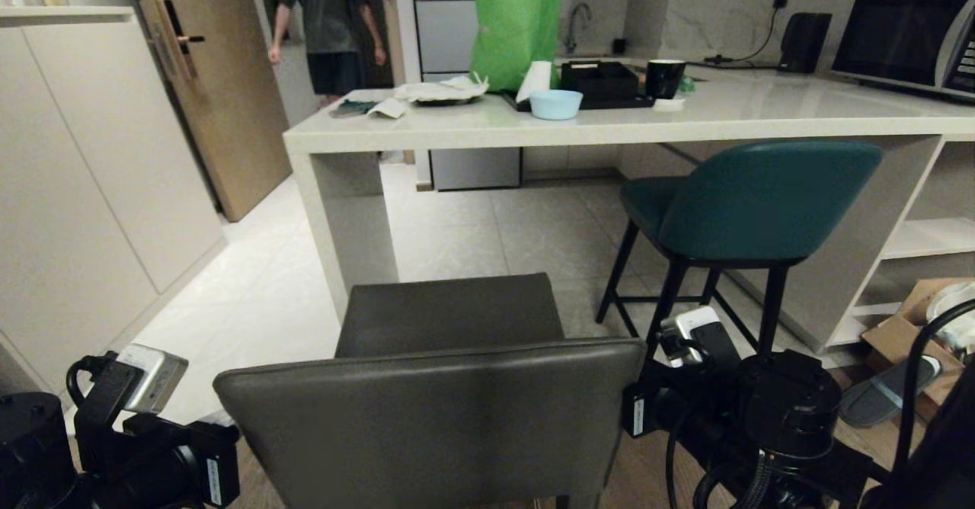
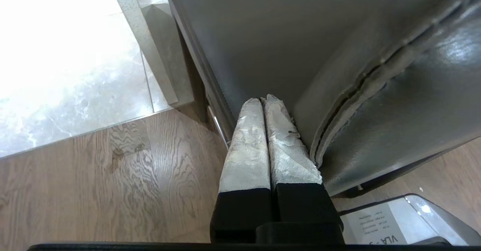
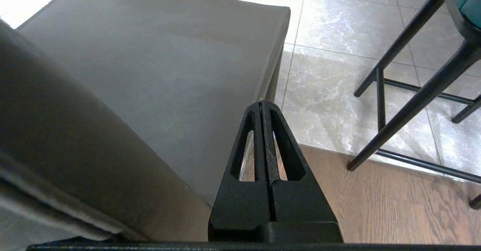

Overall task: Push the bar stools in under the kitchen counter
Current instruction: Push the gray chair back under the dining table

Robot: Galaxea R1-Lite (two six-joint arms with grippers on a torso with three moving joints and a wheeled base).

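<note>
Pale marble-look tiles give way to wood-grain flooring (image 2: 94,191) on the near side of the kitchen counter (image 1: 685,124), a long off-white stone worktop with a thick edge, a slab end panel and open white shelves. Two bar stools stand before it. One, the teal stool (image 1: 762,204), is padded with a curved back and thin black legs; its seat is tucked partly under the counter edge, back turned away from the counter. The other, the dark grey stool (image 1: 449,387), is smooth leather with a square seat, a flat rectangular back and stitched seams; it stands clear of the counter beside the end panel, seat facing the counter, back toward the camera.

Two grippers flank its backrest. The left gripper (image 2: 262,100) has both fingers pressed together, its tips against the stool where seat meets back. The right gripper (image 3: 262,102), also closed on nothing, sits at the seat's opposite side.

On the counter sit one light blue bowl (image 1: 555,104), one dark mug (image 1: 665,78), one green bag (image 1: 518,17) and one microwave (image 1: 906,40). Beyond the counter stands a person (image 1: 327,29).
</note>
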